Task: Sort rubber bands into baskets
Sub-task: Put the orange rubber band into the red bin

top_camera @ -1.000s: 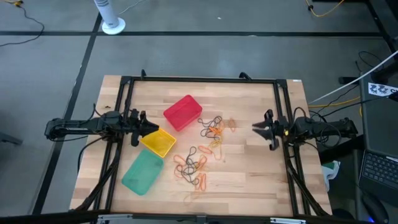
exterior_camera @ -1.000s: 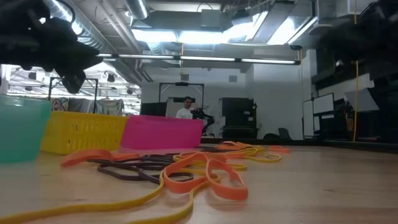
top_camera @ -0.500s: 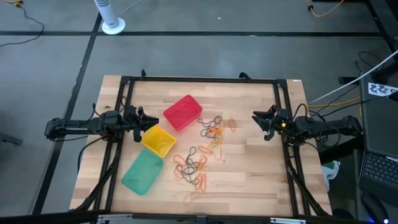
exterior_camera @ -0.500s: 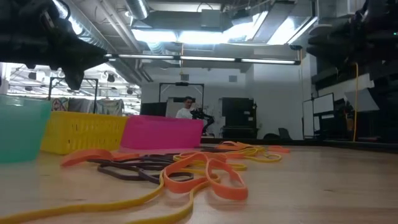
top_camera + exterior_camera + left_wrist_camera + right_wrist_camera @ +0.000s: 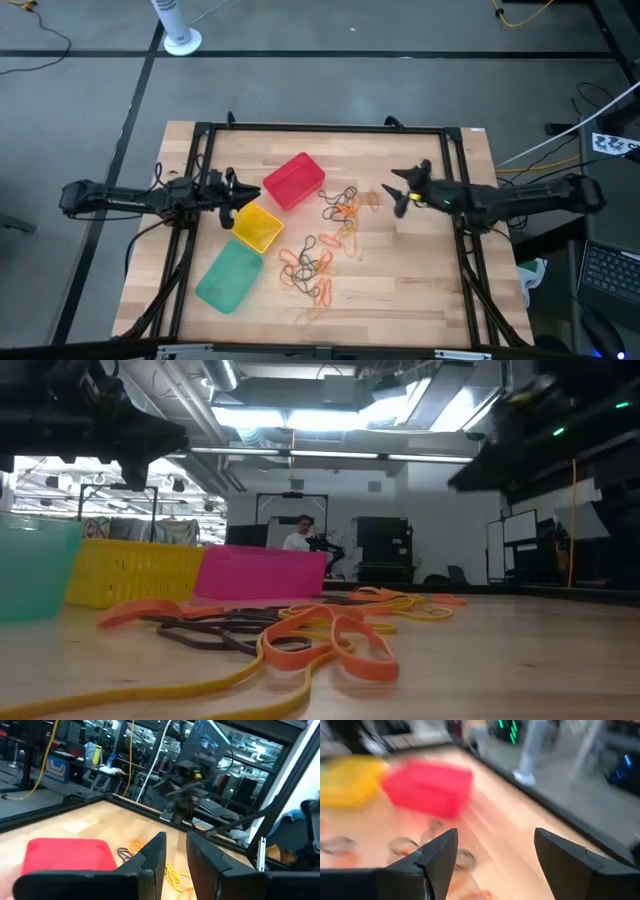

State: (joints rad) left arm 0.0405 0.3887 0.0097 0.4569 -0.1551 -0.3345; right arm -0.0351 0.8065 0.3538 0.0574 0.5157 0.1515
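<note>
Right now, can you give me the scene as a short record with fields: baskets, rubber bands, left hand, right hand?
baskets: red basket, yellow basket and teal basket in a diagonal row on the table's left half
rubber bands: loose on the wood, one cluster right of the red basket, another right of the teal basket; no band visible inside a basket
left hand: beside the yellow basket, between it and the red one, fingers slightly apart, holding nothing
right hand: over the table right of the upper cluster, fingers wide open, empty
</note>
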